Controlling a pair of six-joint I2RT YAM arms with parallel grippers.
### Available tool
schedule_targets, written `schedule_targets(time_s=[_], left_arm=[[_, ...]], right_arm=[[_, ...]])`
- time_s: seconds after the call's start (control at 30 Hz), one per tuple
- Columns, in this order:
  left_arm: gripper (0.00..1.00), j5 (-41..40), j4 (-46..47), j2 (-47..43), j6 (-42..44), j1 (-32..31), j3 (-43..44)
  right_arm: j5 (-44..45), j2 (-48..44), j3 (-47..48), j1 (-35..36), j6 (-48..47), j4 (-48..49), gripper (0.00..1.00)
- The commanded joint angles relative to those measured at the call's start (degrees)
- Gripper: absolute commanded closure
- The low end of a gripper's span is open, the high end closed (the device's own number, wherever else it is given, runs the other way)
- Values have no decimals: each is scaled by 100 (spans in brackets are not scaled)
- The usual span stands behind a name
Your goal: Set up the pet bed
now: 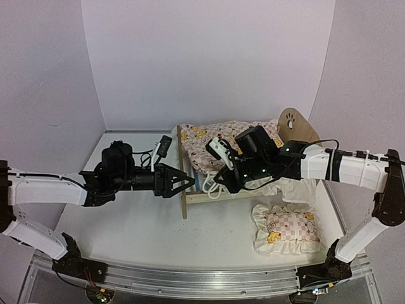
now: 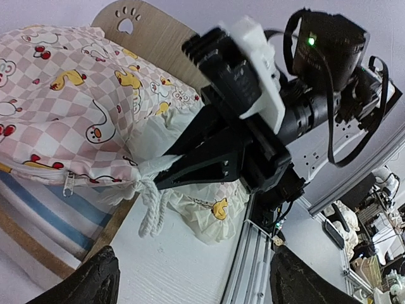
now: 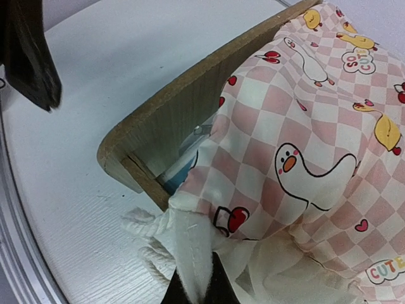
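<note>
- The quilt has print I can read. There is "SO CUTE" in a small cloud badge near the top right of my right wrist view. A second badge at the lower right edge is cut off to "CUTE". Ducks, geese, hearts and cherries sit on its pink-and-white checks.
- The pet bed stands on the bench toward the back. Its footboard faces my left arm, and its headboard, with a paw-print cutout, faces my right.
- My right gripper is clamped tight on the quilt's white frill at the footboard end. In its own view only the fingertips show, at the bottom edge.
- My left gripper is spread wide with nothing between its fingers, right at the footboard. I cannot tell whether a fingertip touches the wood.
- The quilt lies heaped on the bed and hides most of the blue-and-white striped base. A zip shows along the quilt's edge.
- A white twisted cord hangs down by the pinched frill. I cannot make out where it is fastened.
- My right wrist and its camera fill much of the left wrist view. From above they also cover the middle of the quilt.
- The pillow lies on the bench near my right arm, apart from the bed frame.
</note>
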Motion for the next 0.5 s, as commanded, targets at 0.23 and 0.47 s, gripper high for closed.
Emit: schedule_targets(time_s=[0.23, 0.47], left_arm=[[28, 46, 1240, 1480, 532, -323, 677], [64, 251, 1261, 1781, 482, -335, 994]], right_arm=[[-1886, -471, 285, -261, 422, 273, 100], [-1902, -586, 314, -304, 510, 143, 100]])
